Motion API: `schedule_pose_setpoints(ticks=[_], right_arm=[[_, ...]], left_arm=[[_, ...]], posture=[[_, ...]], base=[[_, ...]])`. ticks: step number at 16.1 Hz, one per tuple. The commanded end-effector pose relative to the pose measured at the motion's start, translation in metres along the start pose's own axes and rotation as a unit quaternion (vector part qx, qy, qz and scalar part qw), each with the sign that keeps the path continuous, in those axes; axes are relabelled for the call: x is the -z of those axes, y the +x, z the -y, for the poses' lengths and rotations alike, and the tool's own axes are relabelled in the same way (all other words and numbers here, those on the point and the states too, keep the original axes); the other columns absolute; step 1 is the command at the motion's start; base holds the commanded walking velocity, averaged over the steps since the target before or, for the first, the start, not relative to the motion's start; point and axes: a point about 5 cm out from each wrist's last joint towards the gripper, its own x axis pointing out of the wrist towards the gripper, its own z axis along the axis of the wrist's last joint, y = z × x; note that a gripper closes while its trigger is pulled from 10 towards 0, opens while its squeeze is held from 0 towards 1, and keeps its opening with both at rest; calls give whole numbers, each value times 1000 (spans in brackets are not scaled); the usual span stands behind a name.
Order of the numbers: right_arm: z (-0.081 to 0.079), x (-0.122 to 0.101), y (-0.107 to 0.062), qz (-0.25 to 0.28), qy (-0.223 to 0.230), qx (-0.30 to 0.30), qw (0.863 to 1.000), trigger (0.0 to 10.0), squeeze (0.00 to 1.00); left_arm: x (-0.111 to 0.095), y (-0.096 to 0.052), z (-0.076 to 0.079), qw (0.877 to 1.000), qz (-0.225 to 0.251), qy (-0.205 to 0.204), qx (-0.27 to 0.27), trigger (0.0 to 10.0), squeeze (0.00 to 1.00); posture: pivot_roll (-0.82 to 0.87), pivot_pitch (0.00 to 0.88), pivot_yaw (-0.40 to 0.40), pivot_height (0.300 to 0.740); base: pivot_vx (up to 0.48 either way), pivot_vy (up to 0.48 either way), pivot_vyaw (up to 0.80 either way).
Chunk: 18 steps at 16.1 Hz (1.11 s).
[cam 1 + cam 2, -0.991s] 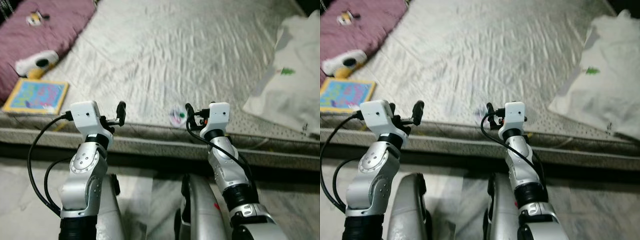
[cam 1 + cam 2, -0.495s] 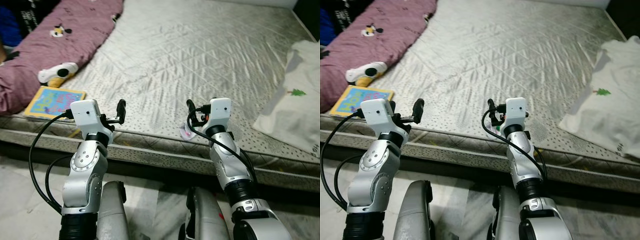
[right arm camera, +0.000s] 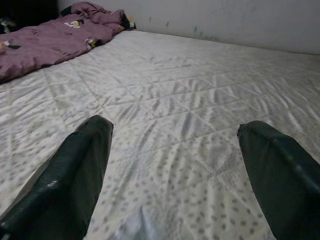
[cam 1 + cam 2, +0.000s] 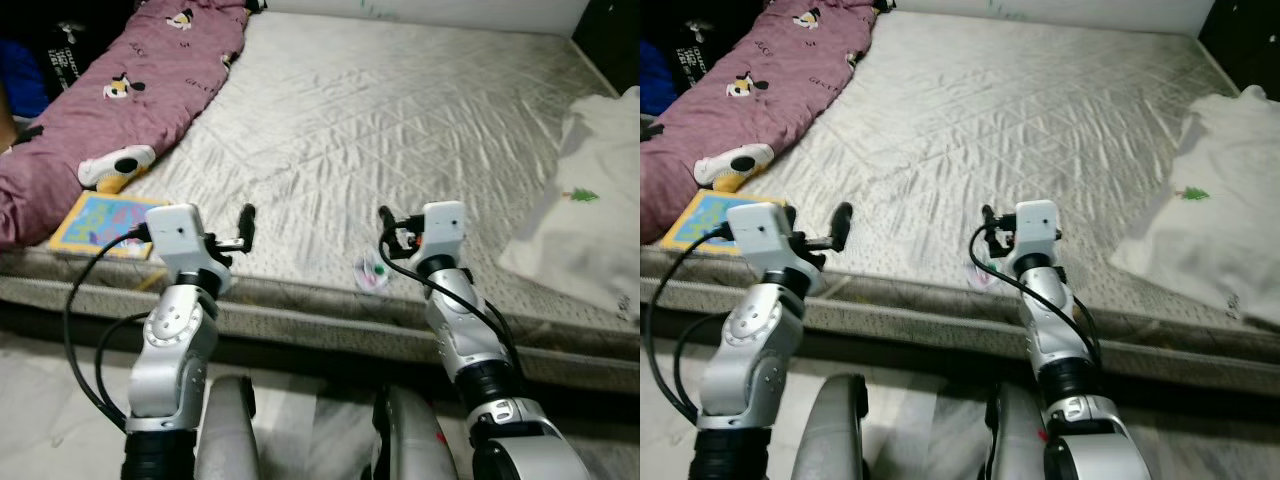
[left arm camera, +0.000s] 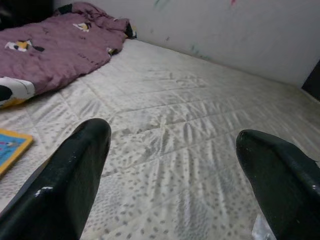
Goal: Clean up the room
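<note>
Left pincer [image 5: 170, 185] spread, quilted mattress [image 4: 400, 120], purple blanket [image 4: 120, 90]

The right gripper [image 3: 172, 175] has its two black fingers [image 3: 75, 175] spread wide above the quilted mattress [image 3: 170, 100]. A purple blanket [image 3: 50, 37] lies along the mattress's left side.

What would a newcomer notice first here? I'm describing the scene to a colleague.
The wide grey quilted mattress, with a purple cartoon-print blanket along its left side. Both open claws, left claw and right claw, hover at its near edge, a small crumpled wrapper just left of the right one. A white printed cloth lies at right.
</note>
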Motion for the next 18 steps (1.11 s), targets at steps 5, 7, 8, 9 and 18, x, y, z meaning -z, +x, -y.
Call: schedule_pose_setpoints(ticks=[5,7,8,9,18], right_arm=[[-3,1,1,-1,-3,-7,1000,10000,0],[-5,1,1,0,-18,-36,999,10000,0],[-7,4,1,-7,-17,-44,999,10000,0],[-8,7,2,-18,-10,-52,998,10000,0],[-37,37,5,-144,-109,-199,963,10000,0]], left_arm=[[2,-2,-1,1000,-5,5,-4,10000,0],[3,-3,0,1000,-7,3,-5,10000,0],[3,-4,0,1000,-8,4,-5,10000,0],[4,-5,-1,1000,-8,4,-6,10000,0],[6,-21,-8,999,-27,24,-24,10000,0]], posture=[[90,34,-15,568],[95,46,-20,568],[98,50,-21,568],[101,52,-22,568],[151,112,-14,568]], base=[[0,0,0],[0,0,606],[0,0,781],[0,0,781],[0,0,0]])
